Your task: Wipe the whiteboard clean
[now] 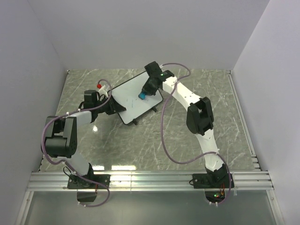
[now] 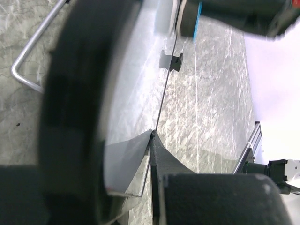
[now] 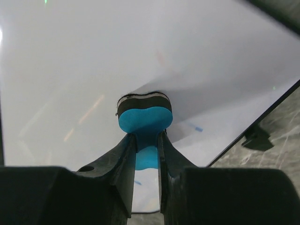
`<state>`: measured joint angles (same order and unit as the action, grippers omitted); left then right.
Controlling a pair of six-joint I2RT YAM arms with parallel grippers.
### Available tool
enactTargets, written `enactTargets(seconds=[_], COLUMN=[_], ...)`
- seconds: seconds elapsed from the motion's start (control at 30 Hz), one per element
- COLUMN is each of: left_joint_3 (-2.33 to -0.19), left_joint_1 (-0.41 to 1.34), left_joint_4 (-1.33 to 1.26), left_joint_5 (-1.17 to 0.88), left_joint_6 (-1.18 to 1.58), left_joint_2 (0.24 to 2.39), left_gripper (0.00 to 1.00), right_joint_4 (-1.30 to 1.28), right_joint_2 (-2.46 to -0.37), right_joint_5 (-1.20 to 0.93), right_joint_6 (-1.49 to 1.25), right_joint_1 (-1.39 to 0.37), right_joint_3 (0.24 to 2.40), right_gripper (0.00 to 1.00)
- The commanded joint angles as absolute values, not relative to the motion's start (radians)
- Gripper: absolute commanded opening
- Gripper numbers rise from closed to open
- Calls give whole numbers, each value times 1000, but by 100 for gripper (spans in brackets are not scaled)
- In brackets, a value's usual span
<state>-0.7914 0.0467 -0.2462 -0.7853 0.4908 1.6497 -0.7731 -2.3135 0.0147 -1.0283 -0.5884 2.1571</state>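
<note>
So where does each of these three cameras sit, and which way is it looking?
Top external: fixed above and behind the bases, looking down on the grey marbled table; left arm and right arm show whole, meeting at the small black-framed white board.
Left wrist: rides the left gripper, looking along its dark blurred fingers, which clamp the board's edge.
Right wrist: rides the right gripper, looking down at the board; its fingers pinch a blue eraser block.
Shared: all three show the board.

No word, label, brand, number or sign can be read in any view; the whiteboard (image 3: 93, 56) carries only a few short blue dashes (image 3: 197, 127), too small and faint to form any letter.
</note>
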Motion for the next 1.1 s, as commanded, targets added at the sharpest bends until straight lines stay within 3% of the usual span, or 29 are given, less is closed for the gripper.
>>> enactTargets(seconds=[0.0,0.3,0.67,1.07], left_joint_3=[-744,-747,-768,-785], left_joint_1=[74,95,103,112], left_joint_4=[-35,-28,-51,-43], left_joint_5=[-669,-658,-650,-638], left_joint_6=[433,422,420,414], left_joint_2=[1652,1658,1686,1700], left_gripper=[0,0,0,0], right_joint_4=[-716,-664,-588,-630], right_joint_2=[-2401,-2422,-2323,-2358], right_joint_5=[107,22,-106,-236], right_joint_6=[-1071,-1154,-1215,-1197], right_joint_1=[-511,-480,-693,-845], right_joint_3=[2197,2178,2001,2089], right_gripper=[0,0,0,0])
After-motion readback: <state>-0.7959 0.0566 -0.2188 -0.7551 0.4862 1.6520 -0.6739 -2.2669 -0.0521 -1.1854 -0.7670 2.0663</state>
